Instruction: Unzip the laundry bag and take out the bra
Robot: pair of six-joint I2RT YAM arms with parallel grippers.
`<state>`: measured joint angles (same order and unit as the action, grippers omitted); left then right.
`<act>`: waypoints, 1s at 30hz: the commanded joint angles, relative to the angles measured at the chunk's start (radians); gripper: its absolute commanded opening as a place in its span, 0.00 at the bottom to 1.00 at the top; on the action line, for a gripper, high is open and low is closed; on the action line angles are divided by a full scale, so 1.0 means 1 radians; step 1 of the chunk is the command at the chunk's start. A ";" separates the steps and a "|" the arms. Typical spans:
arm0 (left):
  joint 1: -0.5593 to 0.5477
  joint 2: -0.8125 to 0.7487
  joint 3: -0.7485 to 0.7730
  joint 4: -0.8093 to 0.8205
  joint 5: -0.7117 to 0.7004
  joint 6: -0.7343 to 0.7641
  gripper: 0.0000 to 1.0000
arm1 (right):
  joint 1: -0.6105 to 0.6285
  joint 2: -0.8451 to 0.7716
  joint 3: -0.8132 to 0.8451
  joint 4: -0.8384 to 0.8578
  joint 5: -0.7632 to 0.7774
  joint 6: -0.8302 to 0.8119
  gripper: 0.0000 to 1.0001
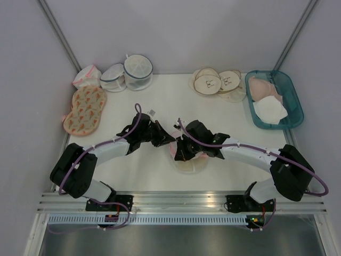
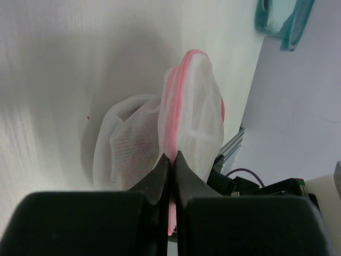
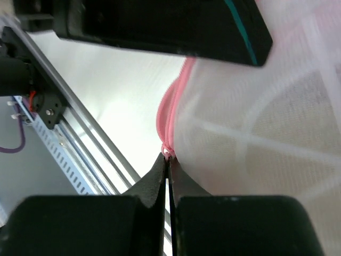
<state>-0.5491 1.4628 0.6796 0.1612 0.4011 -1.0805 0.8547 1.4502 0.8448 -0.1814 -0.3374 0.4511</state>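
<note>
Where the laundry bag [image 1: 189, 164] is seen at the near middle of the tabletop [image 1: 160, 101], its pink zipper rim [image 2: 171, 106] is pinched by the left hand [image 2: 171, 160] and the right hand [image 3: 167, 159] (jaws clamped tight)

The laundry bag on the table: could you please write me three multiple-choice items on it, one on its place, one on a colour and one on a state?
1. Where does the laundry bag lie?
A. At the near middle of the table
B. Inside a teal tray
C. In the far left corner

2. What colour is its zipper rim?
A. Grey-blue
B. Pink
C. Green

3. What is the left gripper doing?
A. Hanging open above the bag
B. Resting on bare table
C. Shut on the zipper rim

Answers:
1 A: the top view shows the bag at the near middle, under the tips of both arms.
2 B: the left wrist view shows a pink band along the white mesh.
3 C: the left wrist view shows the gripper pinched on the pink rim.
</note>
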 commanded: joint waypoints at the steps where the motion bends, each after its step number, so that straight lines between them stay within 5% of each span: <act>1: 0.023 -0.028 0.047 -0.024 -0.044 0.034 0.02 | 0.001 -0.031 0.042 -0.154 0.089 -0.063 0.01; 15: 0.061 -0.123 0.034 -0.107 -0.076 0.071 0.08 | 0.000 -0.021 0.100 -0.463 0.596 -0.048 0.01; 19: 0.061 -0.182 -0.008 -0.107 -0.062 0.060 0.37 | 0.000 -0.005 0.140 -0.509 0.742 -0.042 0.01; 20: 0.061 -0.211 -0.015 -0.107 -0.065 0.059 0.56 | 0.001 0.004 0.151 -0.527 0.764 -0.045 0.00; 23: 0.061 -0.281 -0.040 -0.146 -0.091 0.054 0.76 | 0.000 0.030 0.166 -0.579 0.894 -0.023 0.16; 26: 0.061 -0.340 -0.055 -0.215 -0.136 0.057 0.81 | 0.000 0.032 0.175 -0.615 0.946 -0.011 0.40; 27: 0.061 -0.379 -0.060 -0.239 -0.172 0.060 0.81 | -0.002 0.026 0.177 -0.618 0.946 -0.011 0.56; 30: 0.063 -0.487 -0.060 -0.333 -0.270 0.062 0.83 | 0.000 -0.031 0.188 -0.622 0.870 -0.035 0.69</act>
<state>-0.4904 1.0805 0.6209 -0.0734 0.2573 -1.0355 0.8536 1.4715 0.9855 -0.7574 0.5144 0.4267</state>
